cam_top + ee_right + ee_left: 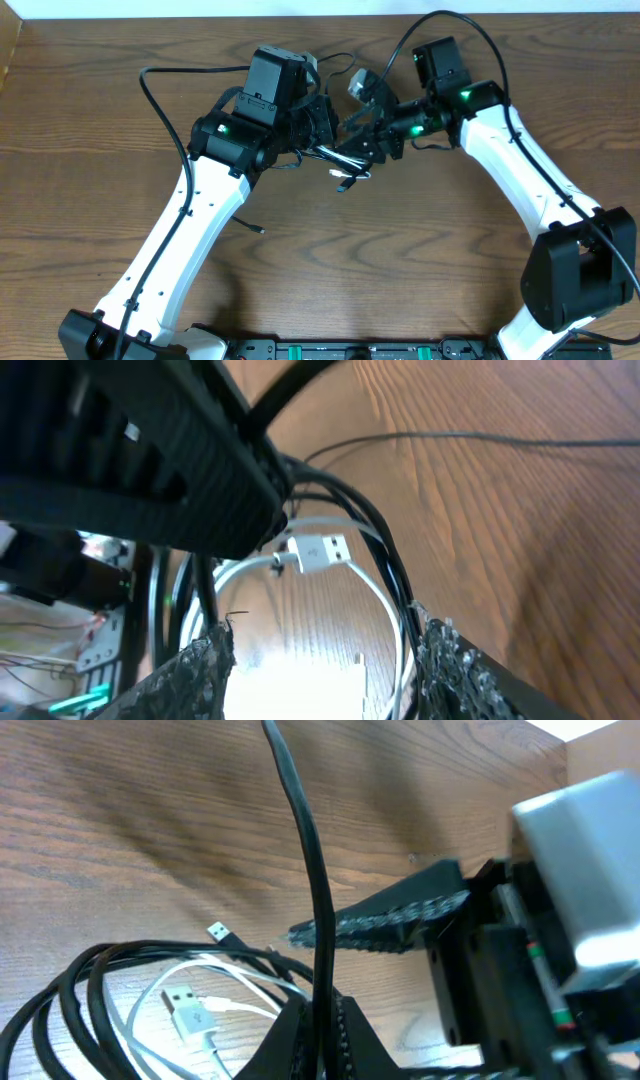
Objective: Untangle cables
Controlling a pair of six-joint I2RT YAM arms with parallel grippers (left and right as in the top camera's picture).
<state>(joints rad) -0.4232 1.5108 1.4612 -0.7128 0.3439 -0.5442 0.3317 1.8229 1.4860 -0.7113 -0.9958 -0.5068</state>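
Note:
The cables hang bunched above the table between my two grippers. In the left wrist view the black cable [60,1010] loops round the white cable [185,1010] with its flat USB plug. My left gripper [322,1030] is shut on a strand of the black cable, which runs taut upward from its jaws. My right gripper [325,650] is open. White cable [385,610] and black cable [395,575] loops pass between its jaws, close against the right finger [465,680]. In the overhead view my left gripper [328,125] and my right gripper [362,140] almost touch over the bundle [343,165].
A loose thin black end [258,229] trails on the wood below the left arm. Thick arm wires arch over both wrists [150,80]. The table's back edge [200,14] runs just behind the arms. Bare wood [380,260] spreads toward the front.

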